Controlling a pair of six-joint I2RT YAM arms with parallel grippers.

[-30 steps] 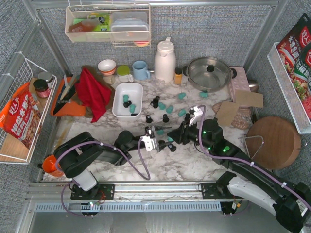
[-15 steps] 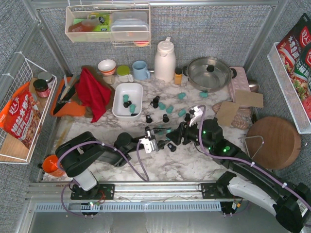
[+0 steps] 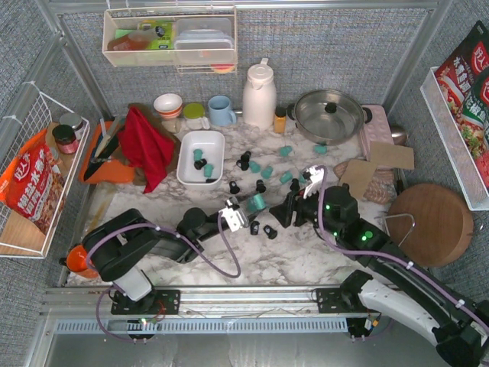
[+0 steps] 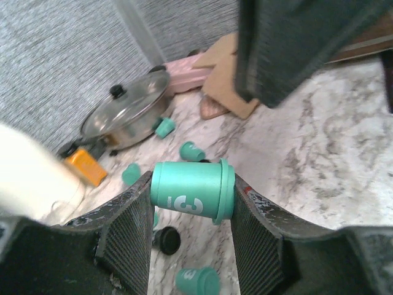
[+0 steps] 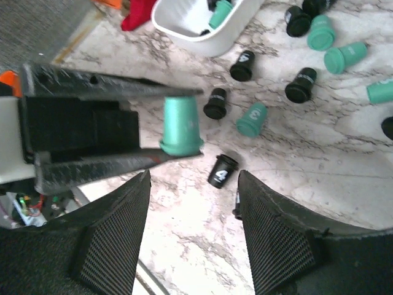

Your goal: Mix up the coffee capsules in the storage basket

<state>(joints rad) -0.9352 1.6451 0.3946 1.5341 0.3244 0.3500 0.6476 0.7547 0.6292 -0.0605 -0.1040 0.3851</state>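
My left gripper (image 3: 250, 206) is shut on a teal capsule (image 3: 257, 202), held sideways above the marble table; the left wrist view shows it pinched between both pads (image 4: 191, 189). My right gripper (image 3: 281, 212) is open and empty, just right of it; in the right wrist view (image 5: 193, 179) it hovers over a black capsule marked 4 (image 5: 222, 171). The white storage basket (image 3: 186, 173) holds a few teal and black capsules (image 3: 199, 156). Several more capsules lie loose on the table, teal (image 3: 267, 172) and black (image 3: 234, 186).
A white thermos (image 3: 259, 95), a small black-lidded orange jar (image 3: 280, 120), a lidded pan (image 3: 328, 115) and a blue mug (image 3: 221, 111) stand at the back. A red cloth (image 3: 145, 145) lies left of the basket. Cardboard pieces (image 3: 367, 176) and a round wooden board (image 3: 430, 224) lie at the right.
My left gripper has shifted slightly toward the back left with the teal capsule. My right gripper has drawn back a little to the right.
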